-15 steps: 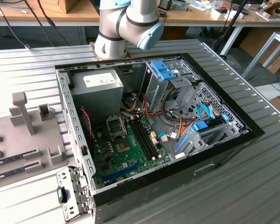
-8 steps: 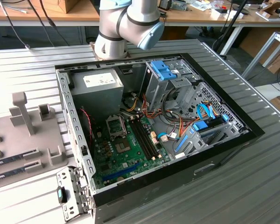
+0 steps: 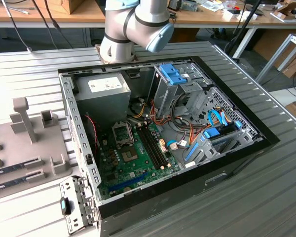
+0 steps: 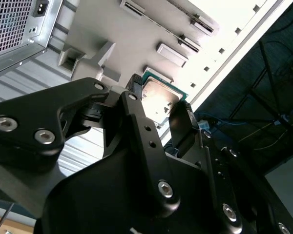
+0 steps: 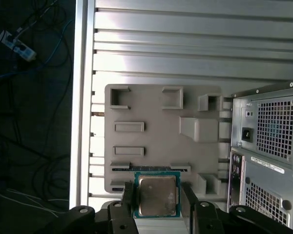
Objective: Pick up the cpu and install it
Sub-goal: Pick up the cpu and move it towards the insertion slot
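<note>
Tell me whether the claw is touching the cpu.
Touching. In the first wrist view the claw clamps the cpu, a finger flush against each opposite edge, no gap.

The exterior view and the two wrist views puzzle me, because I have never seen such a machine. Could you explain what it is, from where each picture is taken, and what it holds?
The machine is a robot arm with a pincer at its end. The exterior view comes from a camera standing apart. It shows the arm beyond an open computer case, which lies on a ribbed metal table with a green motherboard inside. On the exterior view's left lies a grey holder tray. Both wrist views come from cameras riding on the arm, looking along the pincer. There its two black fingers are closed on the cpu, a small square chip with a silvery top, seen in front of the tray.
</note>
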{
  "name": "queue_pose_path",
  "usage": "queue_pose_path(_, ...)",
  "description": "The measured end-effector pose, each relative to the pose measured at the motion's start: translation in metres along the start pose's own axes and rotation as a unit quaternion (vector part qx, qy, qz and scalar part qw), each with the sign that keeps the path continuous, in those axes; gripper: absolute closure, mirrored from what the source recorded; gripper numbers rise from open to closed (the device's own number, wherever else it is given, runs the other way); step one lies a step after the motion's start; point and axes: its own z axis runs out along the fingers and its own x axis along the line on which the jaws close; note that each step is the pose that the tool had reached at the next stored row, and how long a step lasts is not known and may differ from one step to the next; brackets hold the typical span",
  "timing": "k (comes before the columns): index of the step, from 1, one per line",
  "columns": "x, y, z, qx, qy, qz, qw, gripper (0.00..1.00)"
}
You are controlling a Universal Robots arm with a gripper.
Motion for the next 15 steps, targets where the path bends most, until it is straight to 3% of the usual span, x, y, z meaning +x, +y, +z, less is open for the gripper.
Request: queue_pose_path(15, -0.0291, -0.0012, 0.0003, 0.0000, 0.0000, 0.000, 1.00000, 0.53)
